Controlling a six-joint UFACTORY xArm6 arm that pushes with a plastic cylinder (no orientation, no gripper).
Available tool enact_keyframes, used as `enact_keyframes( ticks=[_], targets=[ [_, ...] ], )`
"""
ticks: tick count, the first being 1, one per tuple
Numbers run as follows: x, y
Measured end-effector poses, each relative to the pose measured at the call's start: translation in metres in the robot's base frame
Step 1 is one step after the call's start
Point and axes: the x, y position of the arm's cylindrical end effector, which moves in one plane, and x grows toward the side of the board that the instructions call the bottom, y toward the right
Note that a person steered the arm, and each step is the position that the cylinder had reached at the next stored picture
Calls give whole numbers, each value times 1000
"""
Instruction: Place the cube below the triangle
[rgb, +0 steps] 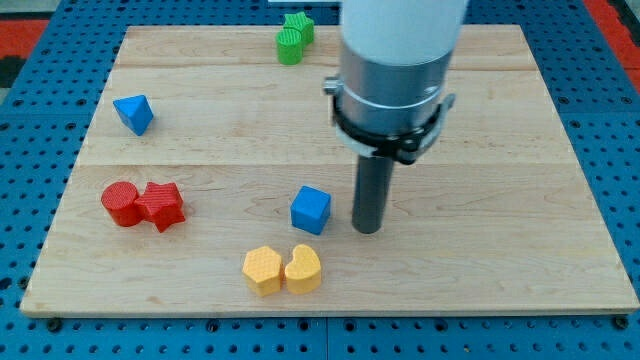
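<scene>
A blue cube (311, 209) sits on the wooden board (500, 130) a little below its middle. A blue triangle (133, 113) lies near the board's left edge, far up and to the left of the cube. My tip (369, 229) rests on the board just to the right of the cube, with a small gap between them. The rod rises into the large grey and white arm body above.
A red cylinder (119, 203) and a red star block (161, 206) touch at the left. Two yellow blocks (264, 270) (303, 268) sit side by side below the cube. Two green blocks (294, 36) stand at the top edge.
</scene>
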Motion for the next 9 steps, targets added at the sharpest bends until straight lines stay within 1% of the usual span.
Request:
enact_keyframes(
  ticks=[1,2,3,4,5,6,7,9],
  targets=[
    [-4,-38],
    [-27,-77],
    [-70,-130],
    [-98,-185],
    [-106,-202],
    [-103,-205],
    [-125,-238],
    [-125,-244]
  ],
)
